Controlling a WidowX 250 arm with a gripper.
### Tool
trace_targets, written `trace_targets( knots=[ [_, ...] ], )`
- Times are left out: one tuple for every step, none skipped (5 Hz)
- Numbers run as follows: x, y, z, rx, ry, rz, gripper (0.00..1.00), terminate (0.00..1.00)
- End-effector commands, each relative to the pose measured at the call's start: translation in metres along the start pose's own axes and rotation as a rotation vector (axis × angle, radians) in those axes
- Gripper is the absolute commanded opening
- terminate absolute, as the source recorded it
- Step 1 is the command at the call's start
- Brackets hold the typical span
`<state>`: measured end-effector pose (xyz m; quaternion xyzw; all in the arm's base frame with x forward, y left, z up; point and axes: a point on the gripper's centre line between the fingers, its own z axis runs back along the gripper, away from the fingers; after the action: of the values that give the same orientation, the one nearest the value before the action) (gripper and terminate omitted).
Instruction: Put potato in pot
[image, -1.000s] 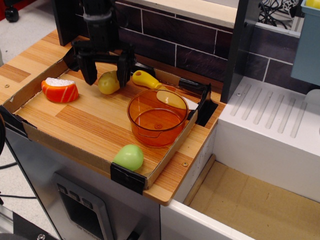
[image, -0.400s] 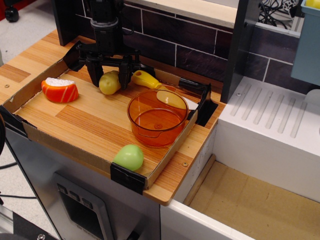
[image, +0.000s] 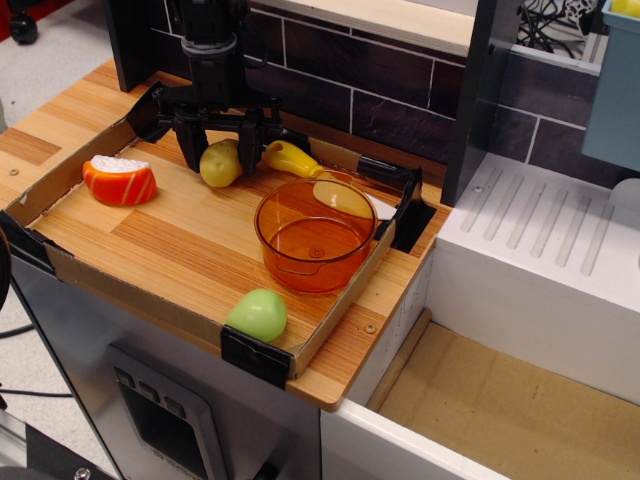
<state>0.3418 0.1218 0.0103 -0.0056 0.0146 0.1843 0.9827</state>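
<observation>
Yellowish potato (image: 219, 164), transparent orange pot (image: 313, 236), yellow-handled utensil

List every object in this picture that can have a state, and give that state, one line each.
Potato: on the board, between the end effector fingers.
End effector: lowered around the potato, grip not clear.
Pot: upright, empty.
Green fruit: lying at the tray's front corner.
Orange sushi: lying at the left.

Glossy transparent orange plastic forms the pot (image: 314, 243), the opaque yellow handle (image: 291, 157) of the utensil behind it smooth and shiny. Behind the pot, the potato (image: 220, 163) has a dull yellowish plastic skin between the matt black fingers of the gripper (image: 221, 147). The wooden board (image: 150, 240) beneath the pot shows a smooth striped grain. In front of the pot, a pale green fruit (image: 258, 314) looks satin-smooth.
</observation>
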Motion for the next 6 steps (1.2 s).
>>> trace_targets(
  knots=[
    [-0.005,0.005,0.084,-0.07,-0.012,0.075,0.0,0.0],
    [-0.024,-0.014,0.1,-0.075,0.016,0.067,0.0,0.0],
    [-0.051,-0.039,0.109,-0.081,0.046,0.029,0.0,0.0],
    [-0.068,-0.066,0.099,-0.047,0.066,-0.003,0.0,0.0],
    [-0.078,-0.085,0.083,-0.008,0.097,-0.03,0.0,0.0],
    [-0.078,-0.089,0.06,0.03,0.073,-0.021,0.0,0.0]
  ],
)
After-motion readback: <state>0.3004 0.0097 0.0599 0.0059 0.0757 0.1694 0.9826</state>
